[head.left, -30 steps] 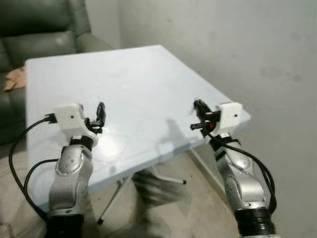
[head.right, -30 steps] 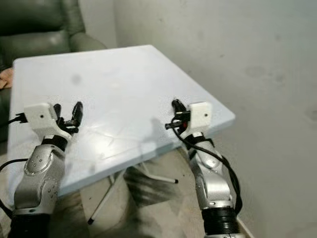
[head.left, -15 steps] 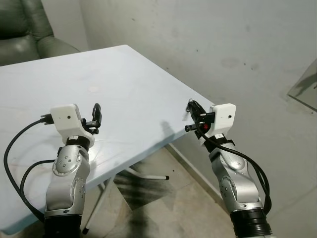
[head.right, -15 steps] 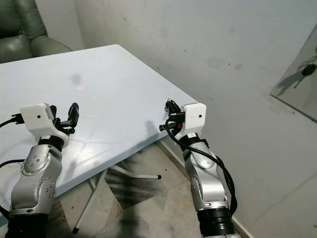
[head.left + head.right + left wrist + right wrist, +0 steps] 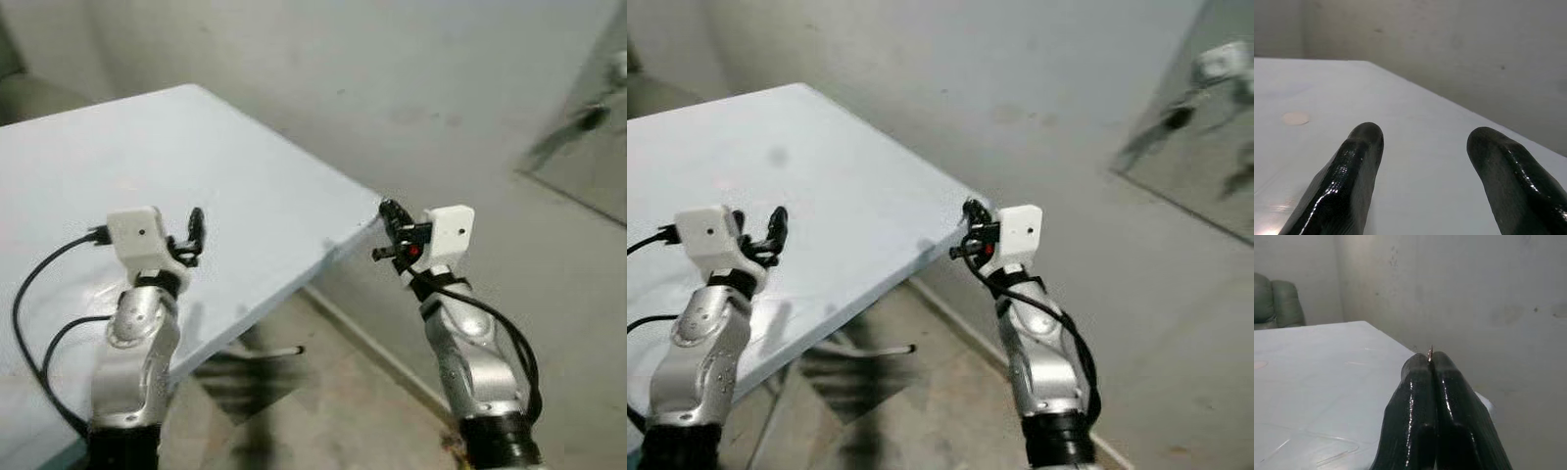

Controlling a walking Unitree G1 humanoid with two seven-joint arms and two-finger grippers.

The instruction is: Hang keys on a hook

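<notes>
My right gripper [image 5: 387, 210] is held up just past the white table's corner [image 5: 364, 206], facing the wall. Its fingers [image 5: 1415, 396] are pressed together, and a thin metal tip of a key [image 5: 1430, 351] pokes out between them; the rest of the key is hidden. My left gripper [image 5: 196, 223] hovers over the table with its fingers [image 5: 1359, 161] apart and nothing between them. High on the right wall is a grey panel [image 5: 1205, 166] with a white fitting [image 5: 1225, 59] and a dark object [image 5: 1176, 117] hanging below it, both blurred.
The white table [image 5: 147, 147] takes up the left side, its metal leg [image 5: 286, 350] on the tiled floor [image 5: 333, 411] below. A bare grey wall [image 5: 343, 69] runs behind. A green armchair [image 5: 1276, 303] stands beyond the table's far end.
The camera has swung to the right: the table slid left, the armchair nearly left the eye views and the wall panel came further in. Both grippers keep the same pose.
</notes>
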